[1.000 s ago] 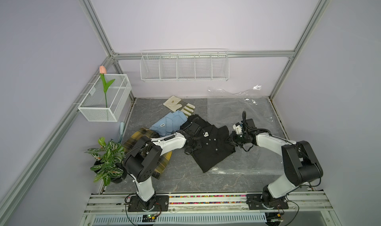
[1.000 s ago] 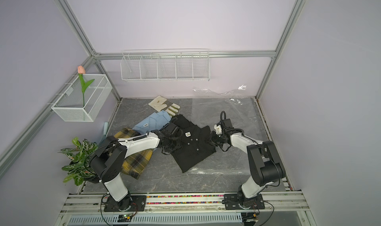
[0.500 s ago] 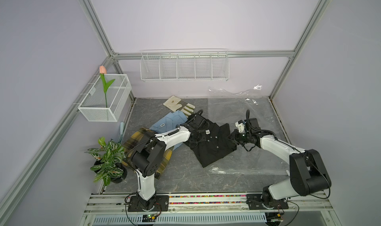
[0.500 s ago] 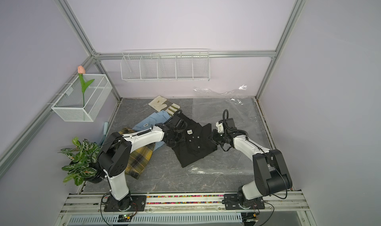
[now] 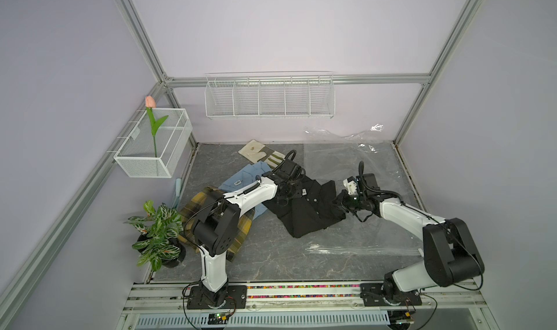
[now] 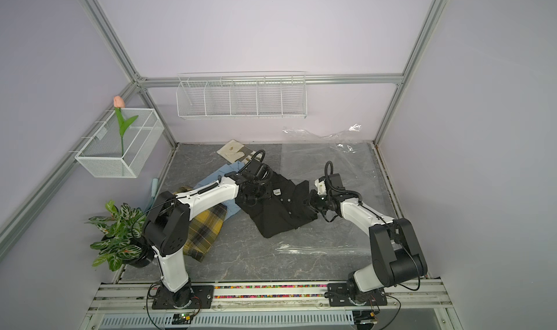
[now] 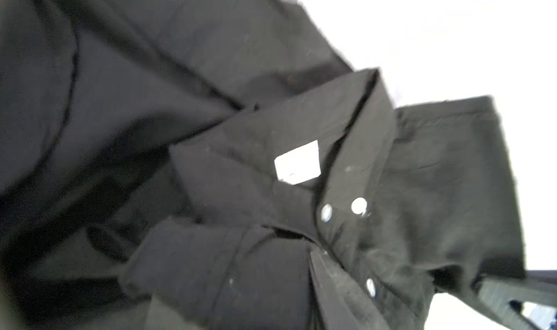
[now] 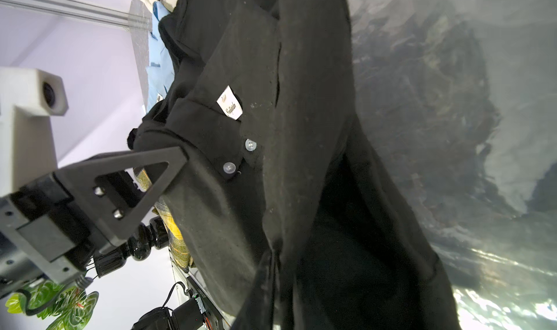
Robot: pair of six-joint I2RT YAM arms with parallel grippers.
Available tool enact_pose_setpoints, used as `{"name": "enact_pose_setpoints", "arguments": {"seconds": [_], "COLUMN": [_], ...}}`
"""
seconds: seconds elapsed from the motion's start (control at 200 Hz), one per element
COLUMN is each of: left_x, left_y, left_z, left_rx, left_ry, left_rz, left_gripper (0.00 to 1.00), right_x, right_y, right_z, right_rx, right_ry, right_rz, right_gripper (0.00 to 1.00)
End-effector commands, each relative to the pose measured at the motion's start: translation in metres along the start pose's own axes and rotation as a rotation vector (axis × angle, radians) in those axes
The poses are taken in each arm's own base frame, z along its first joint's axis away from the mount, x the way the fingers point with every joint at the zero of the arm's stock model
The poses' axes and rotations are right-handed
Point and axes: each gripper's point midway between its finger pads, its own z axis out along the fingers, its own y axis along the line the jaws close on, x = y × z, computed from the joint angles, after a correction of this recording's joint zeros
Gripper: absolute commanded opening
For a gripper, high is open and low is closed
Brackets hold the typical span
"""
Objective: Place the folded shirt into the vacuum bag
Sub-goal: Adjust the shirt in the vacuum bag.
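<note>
Our left fingers (image 8: 168,168) clamp the black shirt (image 5: 304,214) at its collar and our right fingers (image 5: 340,200) pinch its opposite edge. It sags between them, overlapping the vacuum bag (image 5: 376,168) on the desk (image 5: 271,253). A thin pinch could slip, or the cloth could drag the limp plastic along instead of entering it.

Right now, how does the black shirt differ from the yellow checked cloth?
The black shirt is plain; the yellow checked cloth is patterned. The black shirt is held by the left gripper and right gripper; no gripper holds the yellow checked cloth. The checked cloth lies on the table; the shirt is partly lifted.
</note>
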Motion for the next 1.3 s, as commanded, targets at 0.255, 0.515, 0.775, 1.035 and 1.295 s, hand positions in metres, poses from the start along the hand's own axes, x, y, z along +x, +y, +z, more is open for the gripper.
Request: {"name": "enact_pose_setpoints", "arguments": {"seconds": [0.255, 0.515, 0.775, 1.035, 1.295], "left_x": [-0.022, -0.02, -0.016, 0.012, 0.034], "left_y": [-0.004, 0.004, 0.024, 0.037, 0.032], "left_z": [-0.055, -0.062, -0.068, -0.057, -0.036], "left_rx": [-0.035, -0.068, -0.1, -0.07, -0.021], "left_ry": [-0.086, -0.098, -0.112, -0.059, -0.069], "left_rz": [0.036, 0.041, 0.021, -0.103, -0.202], "left_gripper": [0.54, 0.65, 0.8, 0.8, 0.79], "right_x": [0.001, -0.001, 0.033, 0.007, -0.03], "right_y": [-0.003, -0.006, -0.008, -0.012, -0.02], "right_z": [0.005, 0.004, -0.002, -0.014, -0.019], "right_rx": [0.002, 0.03, 0.056, 0.165, 0.346], "right_ry": [0.02, 0.021, 0.092, 0.082, 0.061], "right_rz": [0.006, -0.003, -0.044, -0.151, -0.246], "right_gripper": [0.16, 0.16, 0.18, 0.46, 0.8]}}
